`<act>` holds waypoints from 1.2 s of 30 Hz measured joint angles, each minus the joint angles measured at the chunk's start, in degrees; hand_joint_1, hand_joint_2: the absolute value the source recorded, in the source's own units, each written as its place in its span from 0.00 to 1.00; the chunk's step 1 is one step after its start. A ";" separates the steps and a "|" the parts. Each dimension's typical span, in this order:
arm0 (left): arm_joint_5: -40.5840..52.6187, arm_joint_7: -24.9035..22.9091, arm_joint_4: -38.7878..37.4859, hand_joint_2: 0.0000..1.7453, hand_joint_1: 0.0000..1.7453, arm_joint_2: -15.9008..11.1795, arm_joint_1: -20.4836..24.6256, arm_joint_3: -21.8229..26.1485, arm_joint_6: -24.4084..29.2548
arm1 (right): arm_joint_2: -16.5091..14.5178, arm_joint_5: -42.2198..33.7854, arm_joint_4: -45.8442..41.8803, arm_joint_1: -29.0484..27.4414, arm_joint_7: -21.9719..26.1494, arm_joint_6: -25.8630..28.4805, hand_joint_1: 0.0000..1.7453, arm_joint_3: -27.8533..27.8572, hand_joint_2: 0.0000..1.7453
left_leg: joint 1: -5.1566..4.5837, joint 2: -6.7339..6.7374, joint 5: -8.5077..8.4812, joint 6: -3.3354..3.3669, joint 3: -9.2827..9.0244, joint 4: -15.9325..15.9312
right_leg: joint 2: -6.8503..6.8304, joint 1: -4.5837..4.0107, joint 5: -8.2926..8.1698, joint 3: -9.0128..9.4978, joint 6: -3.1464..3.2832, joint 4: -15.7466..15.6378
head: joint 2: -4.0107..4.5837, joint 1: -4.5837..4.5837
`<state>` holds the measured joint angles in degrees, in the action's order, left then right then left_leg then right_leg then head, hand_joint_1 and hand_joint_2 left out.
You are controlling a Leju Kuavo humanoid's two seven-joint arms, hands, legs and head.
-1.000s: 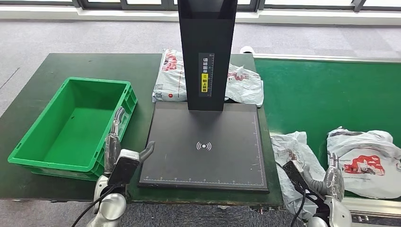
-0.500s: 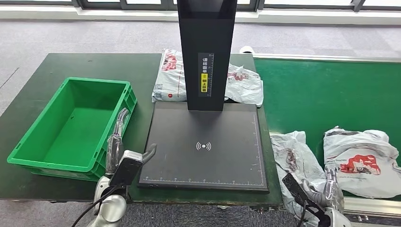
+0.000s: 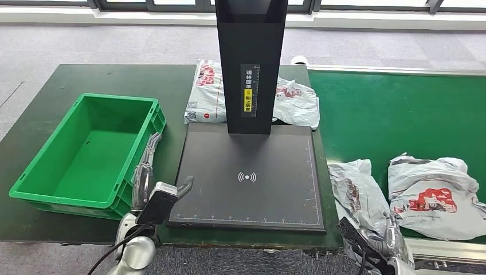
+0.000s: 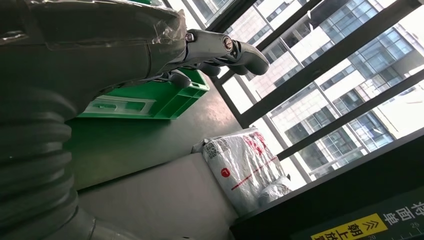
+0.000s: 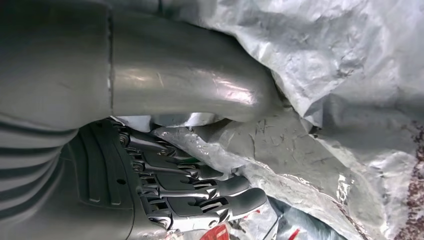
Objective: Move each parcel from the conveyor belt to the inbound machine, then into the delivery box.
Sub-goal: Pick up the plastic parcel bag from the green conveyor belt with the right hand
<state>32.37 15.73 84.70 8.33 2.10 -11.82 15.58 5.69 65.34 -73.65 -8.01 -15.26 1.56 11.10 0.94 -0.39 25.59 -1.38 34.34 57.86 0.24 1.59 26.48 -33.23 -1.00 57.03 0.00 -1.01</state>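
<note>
- the crinkly grey plastic parcel [image 3: 358,192] nearest the robot lies on the green conveyor belt [image 3: 390,109], just right of the flat black scanning plate of the inbound machine [image 3: 247,177]. a second grey bag with a red print [image 3: 434,192] sits beside it, further right.
- right hand [image 5: 195,195] is low at the near end of that parcel. in the right wrist view the thumb lies across the film and the fingers [image 5: 220,200] curl in underneath, with a fold of bag between them. looks like a grip forming, but i can't tell if it's really clamped.
- left hand [image 3: 150,183] hovers between the empty green plastic crate [image 3: 34,186] and the plate, fingers apart, holding nothing.
- tip for this step: get a proper bunch of film, not just a loose flap, or the bag will slide out on the lift.
- lift clear of the belt edge before swinging left so it doesn't drag the neighbour along.
- another bag [image 3: 209,91] sits behind the machine's black post [image 3: 250,63]; leave it.
</note>
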 joint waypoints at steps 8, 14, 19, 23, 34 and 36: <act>-0.02 -0.08 -0.90 1.00 0.00 -0.01 0.56 0.00 -0.23 | 0.42 -1.36 0.43 0.15 0.45 -0.21 1.00 -0.23 1.00 | 0.00 0.00 0.00 0.00 0.00 0.00 | 0.00 0.00 0.00 0.01 0.00 0.00 | 0.00 0.00; -0.35 -0.10 -1.63 1.00 0.00 -0.07 1.28 0.00 -0.41 | 1.19 -3.58 0.45 0.91 1.33 2.07 1.00 -0.74 1.00 | 0.00 0.00 0.00 0.00 -0.01 0.00 | 0.01 0.00 0.00 0.02 0.00 0.01 | 0.00 0.00; -0.46 -0.09 -1.53 1.00 0.00 -0.05 0.93 0.00 0.02 | 1.19 -7.29 0.40 2.09 5.03 8.97 1.00 -1.46 1.00 | 0.01 0.00 0.00 0.00 0.00 0.00 | 0.01 -0.01 0.00 0.01 0.01 0.03 | 0.00 0.00; -0.46 0.04 -1.44 1.00 0.00 -0.04 0.72 0.00 0.71 | 0.77 -11.63 -0.12 3.33 8.88 14.17 1.00 -1.79 1.00 | 0.00 -0.01 0.00 0.00 0.02 0.00 | 0.00 -0.01 0.00 0.02 0.01 0.04 | 0.00 0.00; -0.46 0.84 -1.54 1.00 0.00 0.03 0.70 0.00 2.12 | -0.58 -20.47 -3.38 5.13 17.22 23.04 1.00 -2.62 1.00 | 0.00 -0.03 0.00 0.00 0.04 0.00 | -0.03 0.00 0.00 0.01 0.01 0.03 | 0.00 0.00; -0.46 1.07 -1.69 1.00 0.00 0.13 0.75 -0.01 2.36 | -1.02 -24.34 -4.34 5.15 20.96 26.13 1.00 -2.74 1.00 | 0.00 -0.02 0.00 0.00 0.03 0.00 | -0.02 0.00 0.00 0.00 0.01 0.04 | 0.00 0.00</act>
<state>31.91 16.80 83.00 8.45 2.85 -11.83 17.94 4.67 41.01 -77.99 -2.86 5.70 27.69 8.35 0.94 -0.41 25.59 -1.37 34.37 57.86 0.22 1.58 26.49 -33.23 -0.99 57.07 0.00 -1.01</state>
